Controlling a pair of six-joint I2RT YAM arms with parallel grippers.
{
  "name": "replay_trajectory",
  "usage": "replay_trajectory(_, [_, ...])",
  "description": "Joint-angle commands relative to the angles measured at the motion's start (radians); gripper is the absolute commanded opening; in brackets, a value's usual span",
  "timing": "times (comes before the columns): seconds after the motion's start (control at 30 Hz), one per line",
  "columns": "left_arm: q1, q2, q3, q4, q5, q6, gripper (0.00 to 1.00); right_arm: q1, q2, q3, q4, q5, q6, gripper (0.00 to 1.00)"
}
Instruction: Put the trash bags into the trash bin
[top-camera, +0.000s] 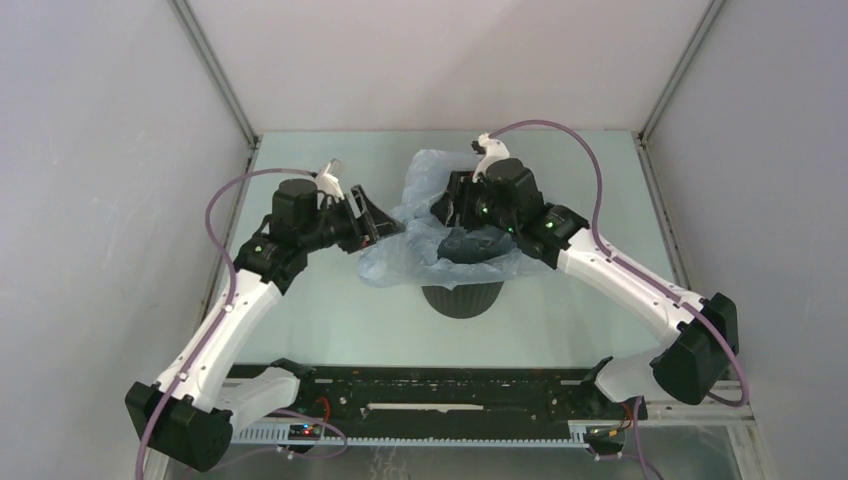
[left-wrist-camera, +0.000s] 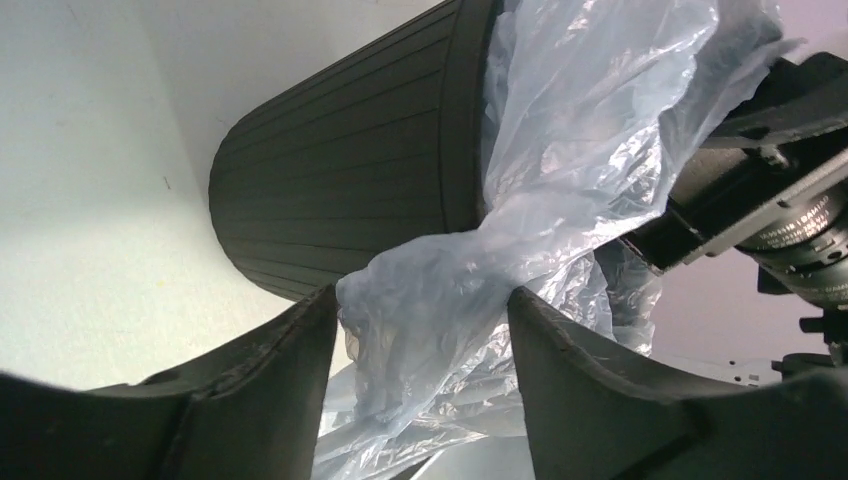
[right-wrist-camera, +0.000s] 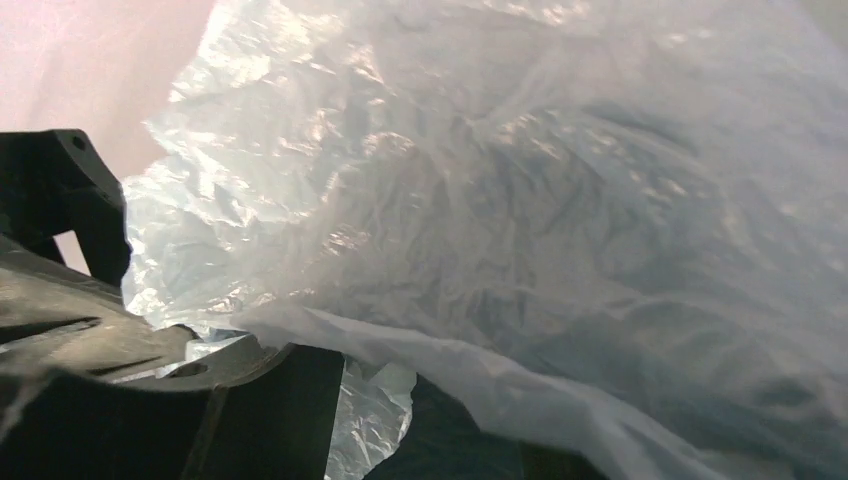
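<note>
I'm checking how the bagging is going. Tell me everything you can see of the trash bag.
The trash bag is thin, translucent pale blue film, heavily crumpled. It lies draped over the mouth of the upright black bin, sagging into the opening and spilling over the rim on the left and far sides. A twisted bunch lies between the left gripper's open fingers beside the bin's ribbed wall. The right gripper sits over the opening among the film; its hold is hidden.

The black, ribbed bin (top-camera: 462, 298) stands upright in the middle. A crumpled, translucent pale blue bag (top-camera: 420, 185) drapes over its mouth, spilling past the left and far rim.
</note>
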Motion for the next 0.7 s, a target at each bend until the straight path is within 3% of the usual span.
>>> replay_trajectory(0.0, [0.010,-0.018,-0.024,0.033,0.022,-0.010,0.65,0.041,-0.010,-0.041,0.179,0.126,-0.020,0.64])
replay_trajectory(0.07, [0.011,-0.018,-0.025,0.027,0.021,-0.010,0.56,0.041,0.006,-0.042,0.196,0.142,-0.026,0.61])
replay_trajectory(0.2, [0.011,-0.028,-0.030,0.005,-0.005,-0.010,0.35,0.040,0.027,-0.041,0.136,0.171,-0.037,0.29])
replay_trajectory(0.47, [0.011,-0.051,-0.014,-0.012,0.020,-0.002,0.30,0.071,0.021,-0.087,-0.126,0.109,-0.091,0.11])
replay_trajectory(0.67, [0.011,-0.056,-0.026,-0.012,0.001,-0.002,0.28,0.063,0.102,-0.092,-0.182,-0.007,0.006,0.07])
